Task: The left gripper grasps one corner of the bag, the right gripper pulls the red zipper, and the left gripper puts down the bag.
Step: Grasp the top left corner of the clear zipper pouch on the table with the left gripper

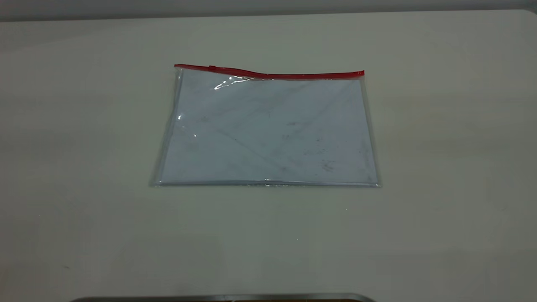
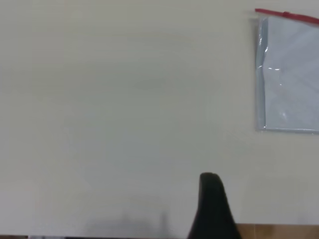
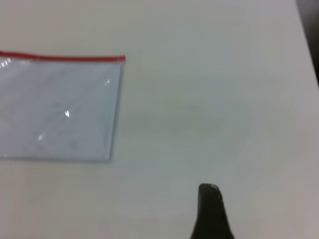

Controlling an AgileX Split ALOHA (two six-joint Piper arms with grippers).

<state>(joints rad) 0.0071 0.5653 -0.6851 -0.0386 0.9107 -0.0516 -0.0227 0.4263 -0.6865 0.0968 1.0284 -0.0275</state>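
The bag (image 1: 268, 130) lies flat on the pale table (image 1: 440, 147), its red zipper (image 1: 293, 76) along the far edge. The tiny slider tab (image 1: 212, 67) sits near the zipper's left end. The red-strip corners are at the far left (image 1: 178, 69) and far right (image 1: 361, 74). Neither gripper shows in the exterior view. The left gripper (image 2: 212, 199) shows only as one black tip, well away from the bag (image 2: 291, 74). The right gripper (image 3: 210, 209) likewise shows one black tip, apart from the bag (image 3: 60, 107).
A dark metal edge (image 1: 222, 298) runs along the bottom of the exterior view. The table's edge shows in the right wrist view (image 3: 310, 45), and a brown strip (image 2: 279, 231) beyond the table in the left wrist view.
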